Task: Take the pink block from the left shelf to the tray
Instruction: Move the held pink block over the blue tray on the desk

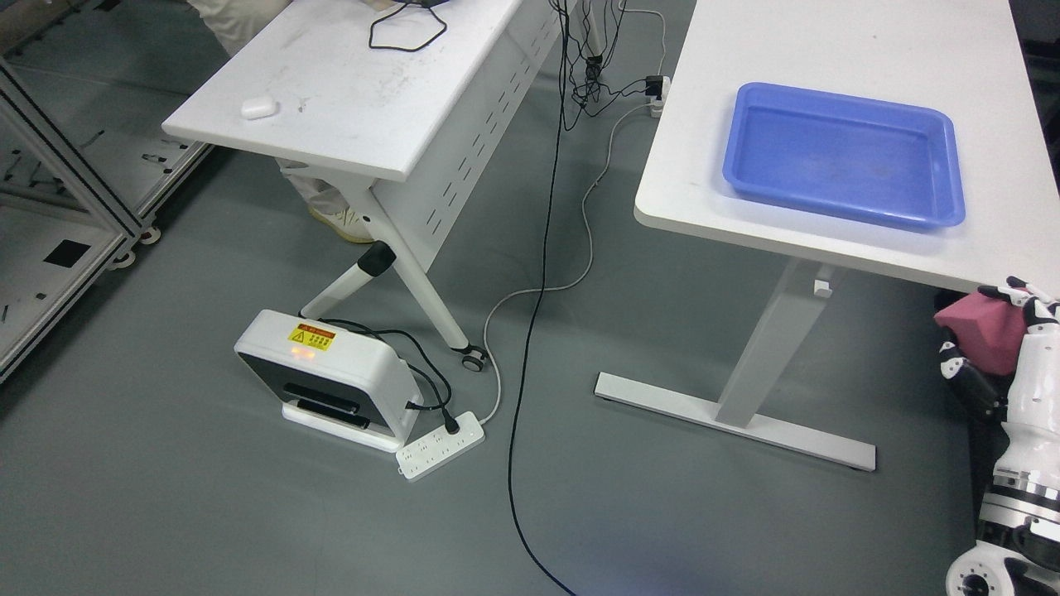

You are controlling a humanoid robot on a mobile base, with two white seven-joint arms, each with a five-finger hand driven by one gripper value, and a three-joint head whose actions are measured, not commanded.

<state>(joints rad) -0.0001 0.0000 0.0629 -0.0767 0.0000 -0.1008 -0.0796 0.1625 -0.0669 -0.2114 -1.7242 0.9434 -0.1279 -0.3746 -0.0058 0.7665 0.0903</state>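
My right hand point(998, 339) shows at the right edge, below the table's front edge, with its fingers point(965, 372) curled around the pink block point(981, 329). The blue tray point(845, 153) lies empty on the white table point(704, 190) at the upper right, above and to the left of the hand. The left shelf point(58, 207) is a metal frame at the far left. My left arm is out of view.
A second white table point(348, 91) stands at the upper left with a small white case point(258, 107) on it. A white device point(331, 377), a power strip point(440, 445) and cables point(538, 290) lie on the grey floor. A person's shoe point(339, 222) shows under that table.
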